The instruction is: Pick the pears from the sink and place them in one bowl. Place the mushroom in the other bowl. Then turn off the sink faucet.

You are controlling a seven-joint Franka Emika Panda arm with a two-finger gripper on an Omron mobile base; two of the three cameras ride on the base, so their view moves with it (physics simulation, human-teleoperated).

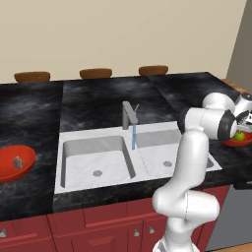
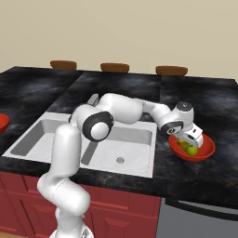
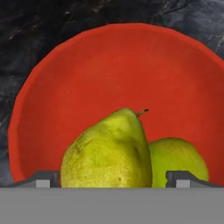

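Observation:
Two yellow-green pears (image 3: 107, 153) (image 3: 179, 159) lie side by side in a red bowl (image 3: 118, 65) on the counter right of the sink (image 1: 74, 167). My gripper (image 3: 113, 179) hangs just over this bowl (image 2: 207, 149), open, its fingertips (image 3: 46, 179) straddling the nearer pear with a gap on the right side. The pears (image 2: 188, 148) show under the hand (image 2: 190, 139); one pear (image 1: 238, 136) peeks out beside the arm. The brown mushroom (image 1: 18, 162) rests in the other red bowl (image 1: 7, 170) at the left. The grey sink faucet (image 1: 129, 115) runs a thin blue stream (image 1: 133, 139).
Both white basins (image 2: 121, 144) hold nothing but their drains. Black stone counter (image 1: 98, 98) surrounds the sink. Three brown stool tops (image 1: 96, 73) line the far edge. Red cabinet fronts (image 1: 98, 221) run below. My arm's elbow (image 2: 95, 123) hangs over the sink.

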